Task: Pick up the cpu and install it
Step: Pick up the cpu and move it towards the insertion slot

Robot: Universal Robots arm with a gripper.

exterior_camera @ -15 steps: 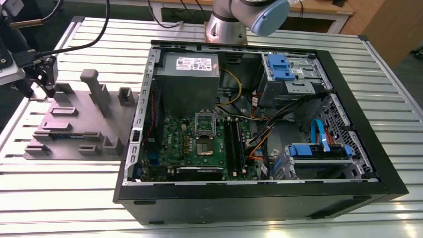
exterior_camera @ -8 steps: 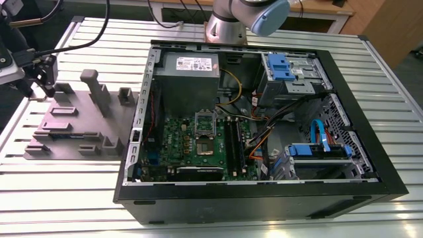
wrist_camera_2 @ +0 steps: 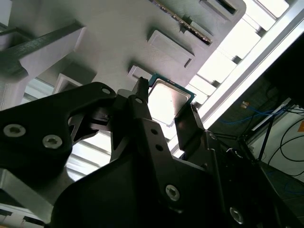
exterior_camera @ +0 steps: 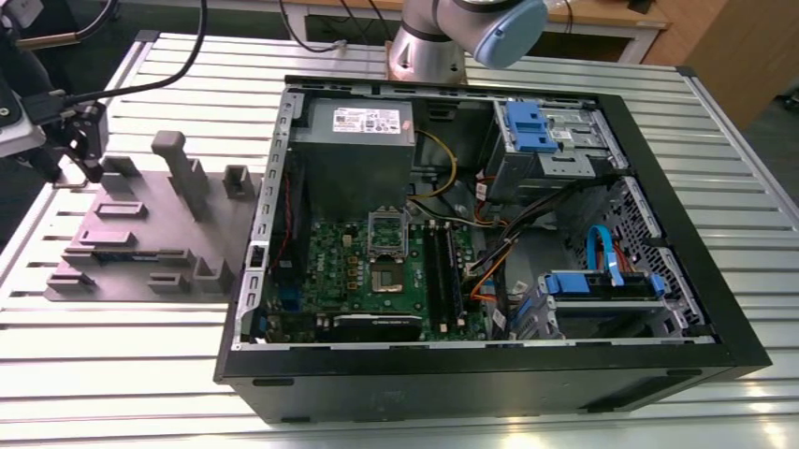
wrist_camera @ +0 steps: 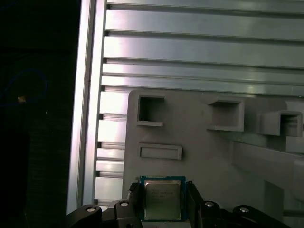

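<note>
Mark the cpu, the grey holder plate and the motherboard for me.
cpu (wrist_camera: 162, 199), first wrist view, middle of its metal top.
grey holder plate (wrist_camera: 209, 156), first wrist view, bare flat surface.
motherboard (exterior_camera: 335, 251), exterior view, bare green board.

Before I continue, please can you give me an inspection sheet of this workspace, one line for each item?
Surface: slotted aluminium table, carrying everything.
Job's things: cpu right at the gripper, by the grey fixture; motherboard sits in the open computer case.
Clutter: nothing seen.
Grippers: gripper at the grey fixture's edge, on the exterior view's left.
Cables: black cable runs toward the gripper; blue cable inside the computer case.
Surroundings: arm base behind the computer case.
</note>
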